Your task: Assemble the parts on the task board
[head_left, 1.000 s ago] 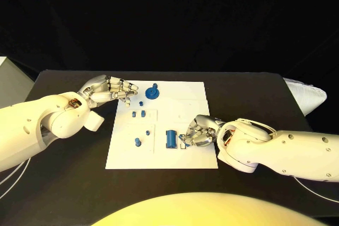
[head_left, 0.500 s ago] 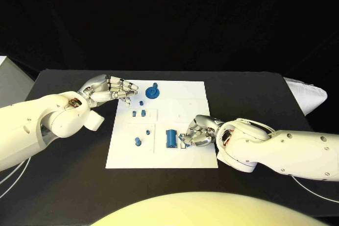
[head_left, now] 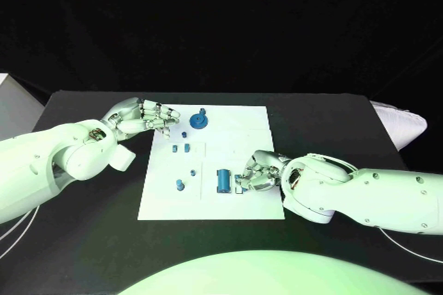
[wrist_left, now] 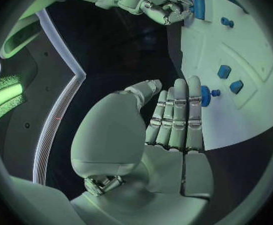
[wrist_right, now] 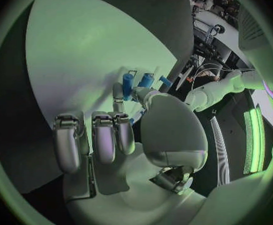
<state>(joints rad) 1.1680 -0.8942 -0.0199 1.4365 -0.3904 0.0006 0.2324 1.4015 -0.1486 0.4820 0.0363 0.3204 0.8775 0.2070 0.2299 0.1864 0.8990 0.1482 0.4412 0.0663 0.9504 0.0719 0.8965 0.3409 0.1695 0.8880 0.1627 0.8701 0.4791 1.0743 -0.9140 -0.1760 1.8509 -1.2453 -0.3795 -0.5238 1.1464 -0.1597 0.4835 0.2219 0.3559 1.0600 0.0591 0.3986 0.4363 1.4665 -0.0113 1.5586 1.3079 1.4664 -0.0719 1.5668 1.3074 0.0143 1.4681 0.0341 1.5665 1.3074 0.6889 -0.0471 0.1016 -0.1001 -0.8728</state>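
**Black tabletop, white board, tiny blue parts**

Dark room, black tabletop (head_left: 323,122), with the white task board (head_left: 254,125) flat in the middle. The right robot hand (head_left: 257,173) sits at the board's near right side, fingers curled next to the blue cylinder (head_left: 223,180); whether it's actually pinching anything, can't tell. The left robot hand (head_left: 148,119) hovers over the far left corner, fingers partly curled and close together, holding nothing. Near it is the blue round knob piece (head_left: 200,121); small blue pegs (head_left: 184,148) stand in the board's shallow square recesses. These look like light, rigid, smooth plastic, probably slippery, so a fingertip pinch on the cylinder's sides seems best.
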